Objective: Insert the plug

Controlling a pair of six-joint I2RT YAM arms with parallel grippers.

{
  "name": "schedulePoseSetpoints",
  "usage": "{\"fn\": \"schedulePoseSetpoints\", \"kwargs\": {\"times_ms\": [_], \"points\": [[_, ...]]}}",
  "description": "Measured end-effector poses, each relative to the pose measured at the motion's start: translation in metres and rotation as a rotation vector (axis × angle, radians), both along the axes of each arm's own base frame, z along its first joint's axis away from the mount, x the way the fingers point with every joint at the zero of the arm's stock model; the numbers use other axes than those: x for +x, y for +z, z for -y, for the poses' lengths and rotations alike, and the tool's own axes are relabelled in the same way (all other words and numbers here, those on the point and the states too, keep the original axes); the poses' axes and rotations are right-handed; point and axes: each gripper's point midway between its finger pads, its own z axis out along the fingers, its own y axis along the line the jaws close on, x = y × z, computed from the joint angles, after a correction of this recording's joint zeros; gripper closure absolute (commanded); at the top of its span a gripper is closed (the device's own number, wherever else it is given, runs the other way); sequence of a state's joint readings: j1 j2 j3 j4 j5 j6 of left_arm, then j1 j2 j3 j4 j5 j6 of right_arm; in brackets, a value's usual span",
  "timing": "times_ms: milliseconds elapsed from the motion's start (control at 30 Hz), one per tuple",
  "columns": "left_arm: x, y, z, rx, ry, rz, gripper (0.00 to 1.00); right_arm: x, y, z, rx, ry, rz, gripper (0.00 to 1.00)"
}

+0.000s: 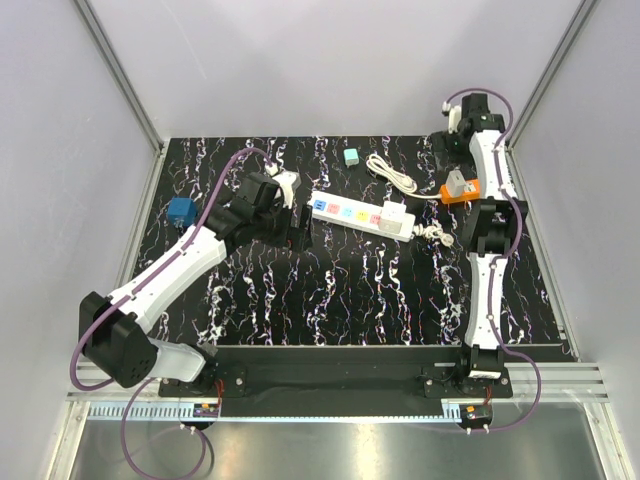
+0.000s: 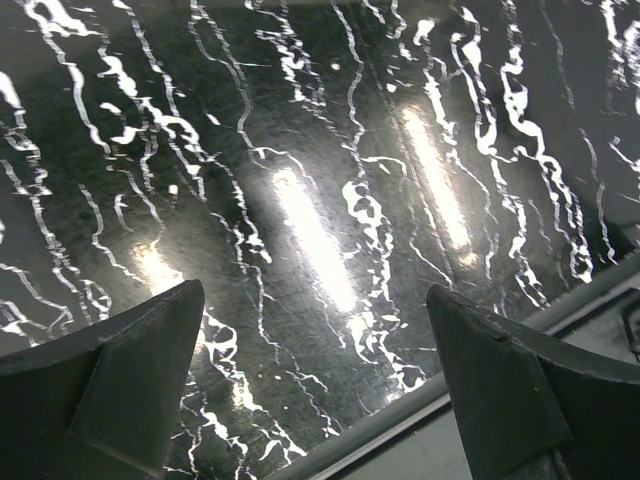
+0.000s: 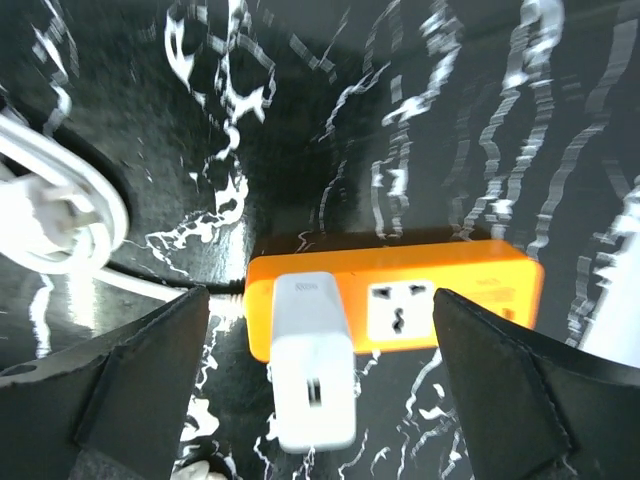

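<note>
A white plug (image 3: 312,365) sits in the left socket of an orange power strip (image 3: 455,290), standing up out of it; the socket beside it is bare. My right gripper (image 3: 320,295) hovers over the strip, open, its fingers wide on either side of the plug and touching nothing. From above, the orange strip (image 1: 455,193) with the plug (image 1: 458,182) lies at the table's right side. My left gripper (image 2: 315,288) is open over bare marble tabletop, with nothing between its fingers; from above the left gripper (image 1: 290,215) sits left of the white strip.
A white power strip (image 1: 350,214) with coloured sockets lies mid-table, a white adapter (image 1: 396,211) on it. A coiled white cable (image 1: 392,172), a small teal block (image 1: 351,157) and a blue cube (image 1: 181,212) lie around. White cable (image 3: 50,205) lies left of the orange strip.
</note>
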State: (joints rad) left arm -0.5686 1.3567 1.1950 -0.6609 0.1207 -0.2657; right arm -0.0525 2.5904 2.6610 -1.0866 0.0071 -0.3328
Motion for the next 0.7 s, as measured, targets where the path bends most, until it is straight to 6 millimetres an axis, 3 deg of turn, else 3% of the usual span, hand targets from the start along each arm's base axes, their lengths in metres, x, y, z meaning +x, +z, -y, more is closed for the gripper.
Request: {"fn": "schedulePoseSetpoints", "kwargs": {"times_ms": [200,300,367,467,600,700], "points": [[0.005,0.010,-0.014,0.029,0.058,0.059,0.01,0.007,0.068,-0.008,0.051,-0.094,0.164,0.04],[0.005,0.022,-0.019,0.021,0.079,0.102,0.01,0.007,0.101,-0.030,0.135,-0.159,0.246,0.05],[0.005,0.027,-0.021,0.015,0.087,0.120,0.01,0.008,0.113,-0.056,0.210,-0.180,0.287,0.06],[0.005,0.029,-0.022,0.012,0.095,0.122,0.01,0.012,0.115,-0.102,0.295,-0.180,0.316,0.08],[0.005,0.028,-0.023,0.015,0.103,0.123,0.01,0.022,0.103,-0.174,0.399,-0.143,0.328,0.16],[0.006,0.029,-0.024,0.017,0.111,0.126,0.01,0.040,0.095,-0.221,0.493,-0.124,0.356,0.25]]}}
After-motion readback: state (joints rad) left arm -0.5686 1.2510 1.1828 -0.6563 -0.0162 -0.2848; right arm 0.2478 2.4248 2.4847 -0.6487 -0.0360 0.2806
